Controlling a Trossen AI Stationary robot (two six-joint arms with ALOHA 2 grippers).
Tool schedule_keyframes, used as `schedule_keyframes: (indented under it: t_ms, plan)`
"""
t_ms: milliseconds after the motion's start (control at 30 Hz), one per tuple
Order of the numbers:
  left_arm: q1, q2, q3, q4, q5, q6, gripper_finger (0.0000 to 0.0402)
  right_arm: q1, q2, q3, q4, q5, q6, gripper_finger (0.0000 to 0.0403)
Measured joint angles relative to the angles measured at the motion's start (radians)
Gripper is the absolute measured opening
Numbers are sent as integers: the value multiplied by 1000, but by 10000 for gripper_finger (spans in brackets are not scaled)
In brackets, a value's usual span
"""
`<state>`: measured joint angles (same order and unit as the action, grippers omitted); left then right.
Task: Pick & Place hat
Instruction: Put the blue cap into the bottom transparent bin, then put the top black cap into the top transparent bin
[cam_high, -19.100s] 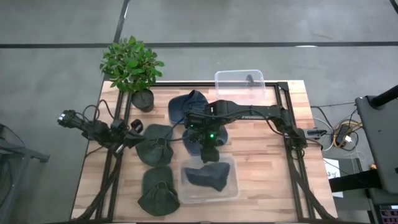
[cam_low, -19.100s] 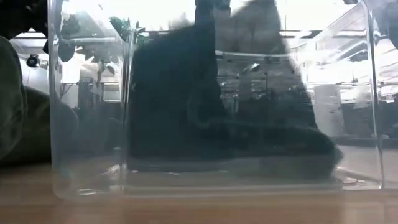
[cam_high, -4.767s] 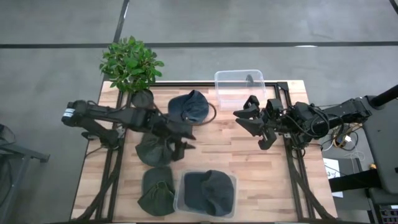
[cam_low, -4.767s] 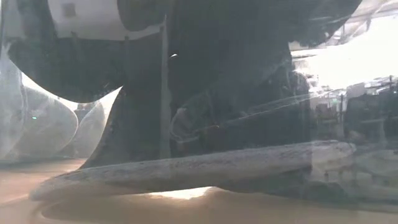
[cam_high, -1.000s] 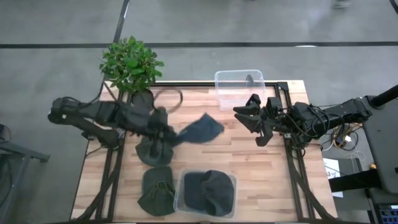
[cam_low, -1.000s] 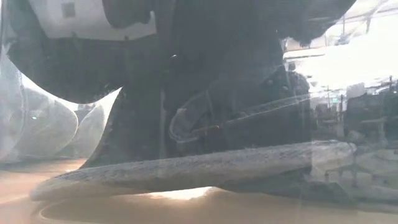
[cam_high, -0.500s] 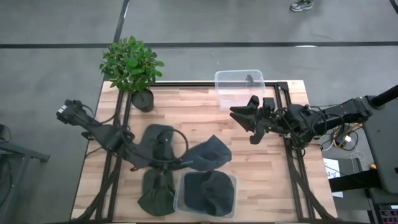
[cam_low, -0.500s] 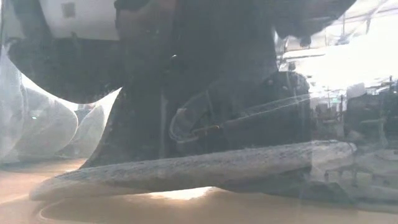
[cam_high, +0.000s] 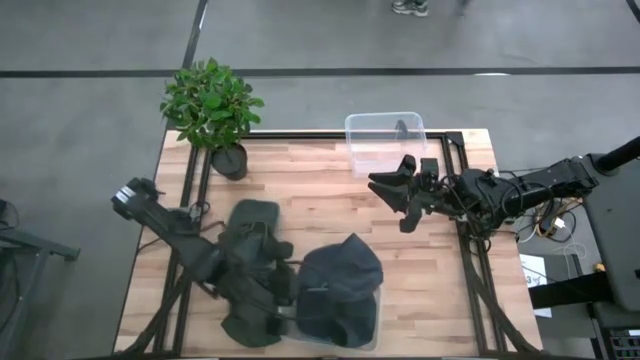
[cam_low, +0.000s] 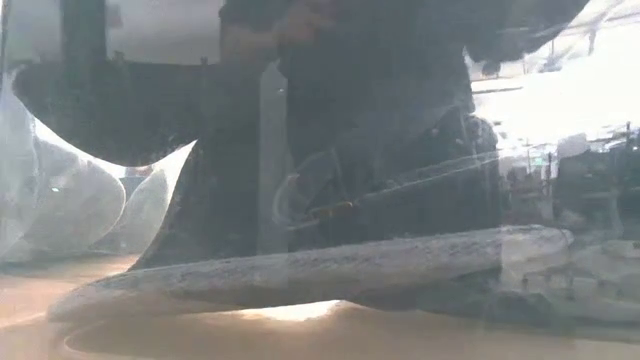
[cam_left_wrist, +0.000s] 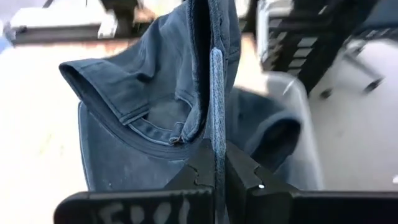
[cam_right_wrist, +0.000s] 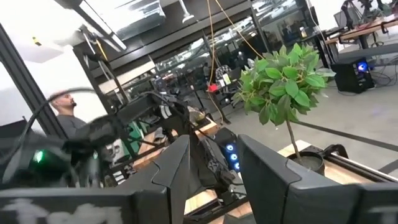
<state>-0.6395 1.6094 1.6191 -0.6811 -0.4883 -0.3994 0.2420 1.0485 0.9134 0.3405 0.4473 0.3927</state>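
Hat: a dark blue denim hat (cam_high: 341, 283) hangs from the left pincer (cam_left_wrist: 216, 163), draped just ahead of it and over the clear bin (cam_high: 372, 330) at the near edge of the desk (cam_high: 420, 270).
Left pincer: fingers pressed together on a fold of the hat's fabric, near the brim seam; in the overhead view the pincer sits just left of the hat, at the bin's left edge.
Why held so: pinching one fold lets the crown dangle free, which should let it drop into the bin when let go.
Bin contents: another dark hat appears to lie inside already, under the carried one.
Task stage: likely the placing step, hat over the bin but not released.
Other hats: two olive hats (cam_high: 250, 225) lie behind and beside the left pincer, one under the arm.
Right pincer (cam_high: 397, 196): fingers spread apart, holding nothing, waiting well to the right beside a second clear bin (cam_high: 386, 140).
Plant: a potted plant (cam_high: 211, 102) stands at the far left corner.
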Motion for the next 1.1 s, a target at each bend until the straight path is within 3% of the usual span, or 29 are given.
schedule_keyframes:
  t_ms: [200,400,567,700,967,1100]
  plan:
    - [-15,114,41,-19,-7,-14,6,0,0,0,-1,-11,0,127]
    - [-22,182,82,-28,66,4,11,0,0,0,-1,-11,-3,127]
    - [-11,206,80,-27,250,-64,55,0,-1,0,-1,-11,-3,127]
    - [-9,210,80,-28,291,-143,82,0,-1,0,-21,-11,-8,127]
    - [17,207,78,-34,502,-317,152,0,-1,0,-57,-13,-7,127]
    - [18,207,94,-36,488,-320,192,0,-1,0,-54,-52,-1,127]
